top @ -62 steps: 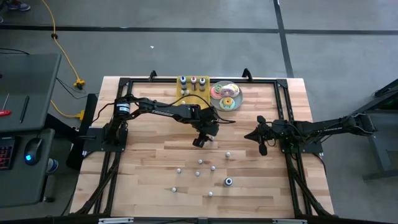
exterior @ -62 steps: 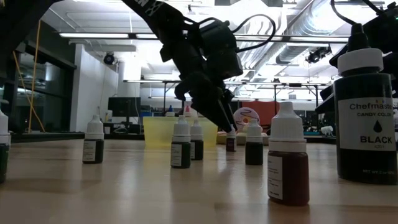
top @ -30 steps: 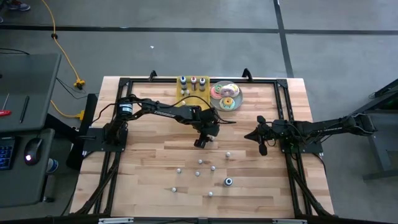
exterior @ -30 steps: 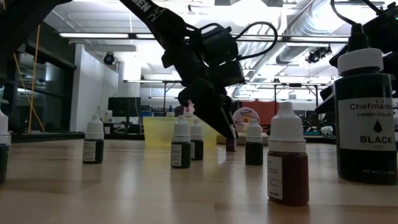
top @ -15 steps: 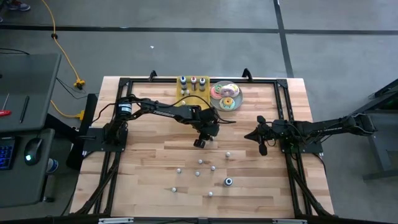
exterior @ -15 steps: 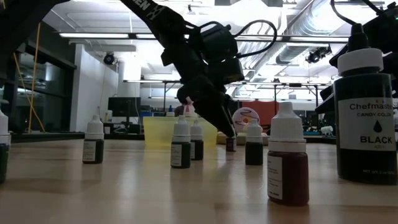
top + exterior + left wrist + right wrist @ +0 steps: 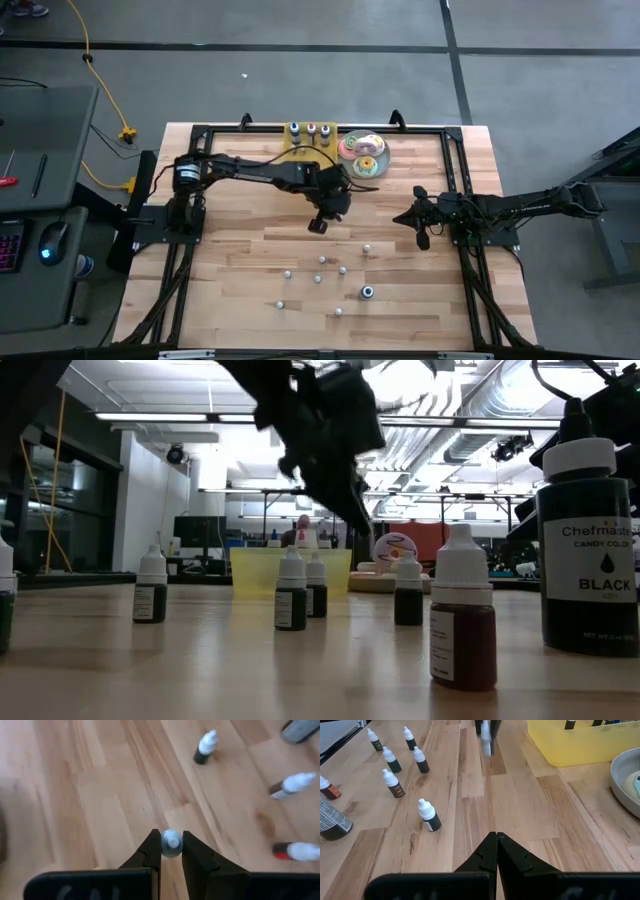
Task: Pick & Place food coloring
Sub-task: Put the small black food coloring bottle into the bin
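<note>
My left gripper (image 7: 318, 225) is near the table's middle, shut on one small food coloring bottle (image 7: 171, 845) with a white cap, held above the wood. Several more small bottles (image 7: 322, 261) stand upright on the table nearer the front edge, along with a larger black bottle (image 7: 367, 292). They also show in the right wrist view (image 7: 429, 816). More than three bottles stand in the yellow tray (image 7: 312, 140) at the far edge. My right gripper (image 7: 496, 837) is shut and empty at the table's right. My left gripper pinches the bottle's top, at the white cap (image 7: 166, 840), between its two fingers (image 7: 152, 847). The fingers come from above, pointing down. The bottle is upright and lifted clear of the table. In the right wrist view it hangs blurred below the fingers (image 7: 486, 742).
A round plate of frosted doughnuts (image 7: 362, 155) sits right of the yellow tray. Black frame rails (image 7: 455, 170) run along the table's sides. Bare wood (image 7: 240, 260) lies left of the standing bottles.
My left gripper, shut on the small bottle that stood on the table, has gone up. The bottle is now lifted clear of the wood and no longer shows standing in the low view.
</note>
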